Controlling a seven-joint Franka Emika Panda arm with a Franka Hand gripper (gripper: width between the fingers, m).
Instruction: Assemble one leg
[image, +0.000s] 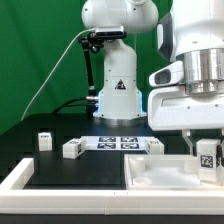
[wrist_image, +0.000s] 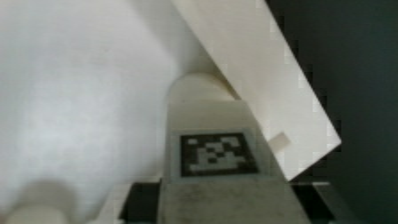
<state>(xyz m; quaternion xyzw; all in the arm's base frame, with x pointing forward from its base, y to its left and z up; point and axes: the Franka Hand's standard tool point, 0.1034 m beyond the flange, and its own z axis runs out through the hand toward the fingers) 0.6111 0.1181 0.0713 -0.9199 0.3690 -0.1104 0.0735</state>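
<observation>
My gripper (image: 207, 152) is shut on a leg (image: 207, 160), a white stubby post with a black-and-white tag, and holds it upright over the near right part of the large white square panel (image: 160, 178). In the wrist view the held leg (wrist_image: 214, 130) fills the middle, its tag facing the camera, with black fingers (wrist_image: 148, 200) on both sides. The panel's flat face (wrist_image: 80, 90) and raised rim (wrist_image: 267, 70) lie beneath it. Three more legs rest on the black table: one at the exterior view's left (image: 45, 140), one at the middle (image: 72, 149), one by the panel (image: 155, 146).
The marker board (image: 118, 142) lies on the table behind the panel. A white frame rim (image: 20, 180) borders the table at the front left. The robot's base (image: 118, 95) stands behind, with a green backdrop.
</observation>
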